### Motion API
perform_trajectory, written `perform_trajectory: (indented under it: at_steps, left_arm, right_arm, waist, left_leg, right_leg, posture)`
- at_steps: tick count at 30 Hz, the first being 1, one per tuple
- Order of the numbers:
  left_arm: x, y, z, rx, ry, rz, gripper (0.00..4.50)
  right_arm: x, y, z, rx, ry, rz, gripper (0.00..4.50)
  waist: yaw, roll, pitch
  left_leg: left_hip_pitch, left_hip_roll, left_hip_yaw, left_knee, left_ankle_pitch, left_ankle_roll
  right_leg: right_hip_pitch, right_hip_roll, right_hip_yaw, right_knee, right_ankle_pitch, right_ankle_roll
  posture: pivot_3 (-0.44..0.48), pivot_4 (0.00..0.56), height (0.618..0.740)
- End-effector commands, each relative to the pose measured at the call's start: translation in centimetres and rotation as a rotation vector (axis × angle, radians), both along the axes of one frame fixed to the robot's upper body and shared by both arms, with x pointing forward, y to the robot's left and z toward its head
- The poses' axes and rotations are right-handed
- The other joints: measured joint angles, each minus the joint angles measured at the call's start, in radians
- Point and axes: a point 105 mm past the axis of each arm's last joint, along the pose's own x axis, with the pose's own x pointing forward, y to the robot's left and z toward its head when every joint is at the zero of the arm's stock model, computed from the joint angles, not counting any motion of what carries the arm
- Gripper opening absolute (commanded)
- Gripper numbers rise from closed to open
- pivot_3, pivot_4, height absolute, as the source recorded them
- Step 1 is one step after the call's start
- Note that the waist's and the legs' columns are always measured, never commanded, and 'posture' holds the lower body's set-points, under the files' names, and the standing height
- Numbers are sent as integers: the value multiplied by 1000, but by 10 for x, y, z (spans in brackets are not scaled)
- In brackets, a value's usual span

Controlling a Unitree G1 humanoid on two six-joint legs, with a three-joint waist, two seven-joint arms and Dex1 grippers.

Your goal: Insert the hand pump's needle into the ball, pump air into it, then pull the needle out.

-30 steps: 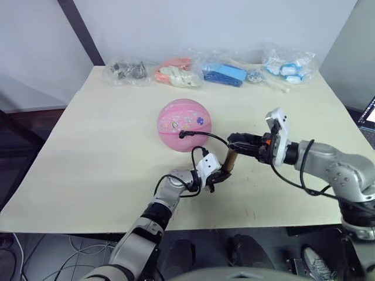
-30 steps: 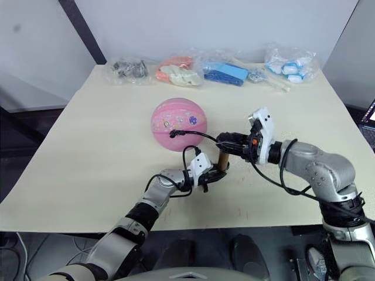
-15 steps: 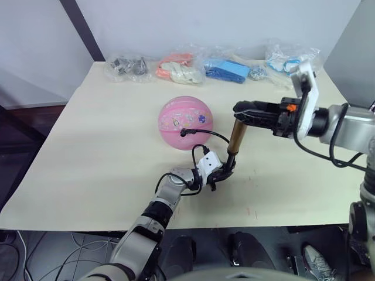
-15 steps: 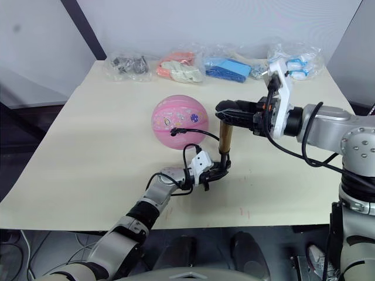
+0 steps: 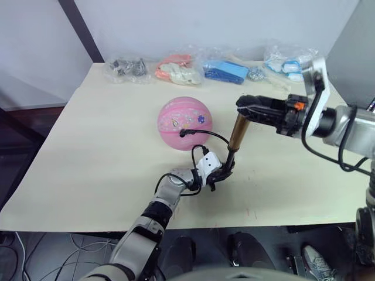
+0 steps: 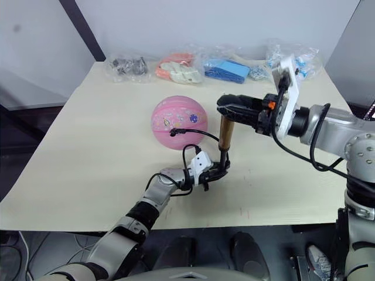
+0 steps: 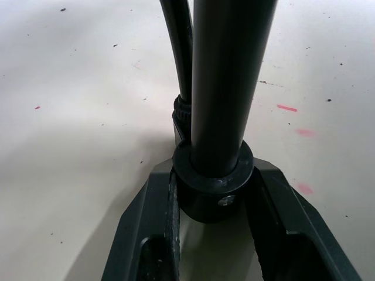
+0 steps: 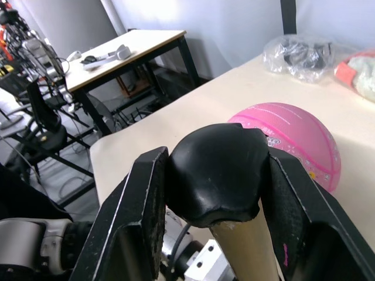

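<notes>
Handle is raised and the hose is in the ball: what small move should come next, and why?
Probably push the right gripper straight down. It clamps the handle atop the hand pump, the left gripper pins the base, and the hose reaches the ball, so a downstroke should deliver air.
</notes>
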Motion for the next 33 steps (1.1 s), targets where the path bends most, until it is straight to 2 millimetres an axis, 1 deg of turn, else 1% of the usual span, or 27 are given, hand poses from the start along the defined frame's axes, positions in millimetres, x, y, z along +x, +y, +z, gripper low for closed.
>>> perform_trajectory:
  at_steps: [1,3,5,6,9,11,13,14,15,19,22,25,26,27,30,33]
  left_arm:
    - [-23,24,-47,103,178,36,1063]
    - [-23,25,-47,105,178,36,1063]
    - [-24,25,-47,108,178,35,1063]
    - [-24,25,-47,108,179,33,1063]
    - [-25,25,-47,107,179,31,1063]
    - [-24,25,-47,109,179,32,1063]
    - [-24,26,-47,109,178,33,1063]
    - [-23,26,-46,110,178,33,1063]
    - [-24,26,-47,109,178,33,1063]
    - [-25,26,-47,109,182,33,1063]
    - [-27,25,-48,108,185,32,1063]
    - [-28,25,-49,107,187,31,1063]
    - [-28,24,-49,107,188,31,1063]
    - [-28,24,-49,107,188,30,1063]
    - [-28,23,-49,105,190,28,1063]
    - [-28,23,-50,105,191,26,1063]
  right_arm:
    - [8,4,-64,-101,157,-43,1758]
    - [7,7,-86,-124,197,-42,1758]
    - [7,10,-104,-140,222,-43,1758]
    - [7,12,-121,-168,249,-48,1758]
    - [1,18,-155,-221,301,-37,1758]
    - [-4,20,-166,-242,318,-20,1758]
    - [-7,21,-168,-236,322,-12,1758]
    - [-7,20,-165,-235,312,-12,1758]
    - [-5,17,-158,-226,292,-17,1758]
    - [2,7,-115,-192,183,-30,1758]
    - [5,2,-68,-117,99,-29,1758]
    - [4,-3,-28,-59,31,-25,1758]
    - [3,-4,-21,-49,23,-23,1758]
    - [2,-6,-9,-31,5,-20,1758]
    - [-2,-12,23,0,-43,-15,1758]
    - [-6,-16,47,18,-84,-14,1758]
  waist:
    - [0,-1,-1]
    - [-2,-1,-3]
    - [-2,-1,-4]
    - [-3,0,-5]
    - [-2,-2,-8]
    - [-2,-2,-11]
    - [-2,-2,-11]
    - [-3,-2,-12]
    - [-2,-3,-12]
    - [0,-2,-12]
    - [2,-1,-9]
    - [5,1,-5]
    - [6,2,-4]
    - [7,2,-4]
    - [8,3,-3]
    - [7,2,0]
  left_leg:
    - [0,0,0,0,0,0]
    - [2,2,0,0,0,0]
    - [3,3,0,0,0,0]
    - [4,3,-1,0,0,0]
    - [8,4,0,-1,0,0]
    - [9,4,0,-2,0,0]
    - [10,4,1,-2,0,0]
    - [10,4,1,-3,0,0]
    - [11,4,2,-3,0,0]
    - [12,4,2,-5,0,0]
    - [11,3,2,-5,0,0]
    - [5,2,2,-4,0,0]
    - [-1,2,1,-2,0,-1]
    - [-4,1,1,-2,0,-1]
    - [-7,-1,1,-2,0,0]
    - [-9,-1,1,-2,0,0]
  right_leg:
    - [0,0,0,0,0,0]
    - [1,2,0,0,0,0]
    - [1,4,0,0,0,0]
    - [2,4,0,0,0,0]
    - [2,6,2,0,0,-1]
    - [2,6,3,0,0,-1]
    - [2,6,3,0,0,-1]
    - [2,6,4,0,0,-1]
    - [3,6,5,0,0,-1]
    - [3,6,6,0,-1,-1]
    - [3,5,6,-2,-1,-1]
    - [-2,4,5,-2,0,-2]
    - [-7,3,4,-1,2,-5]
    - [-9,3,4,-1,2,-5]
    - [-12,0,3,-1,2,-5]
    - [-13,-1,2,0,3,-5]
  posture:
    - [0,150,740]
    - [0,150,740]
    - [0,150,740]
    - [0,150,740]
    - [0,150,740]
    - [0,150,740]
    - [0,150,740]
    - [0,150,740]
    - [0,150,740]
    - [0,150,740]
    - [0,150,740]
    - [0,150,740]
    - [0,150,740]
    - [0,150,740]
    - [0,150,740]
    - [0,150,740]
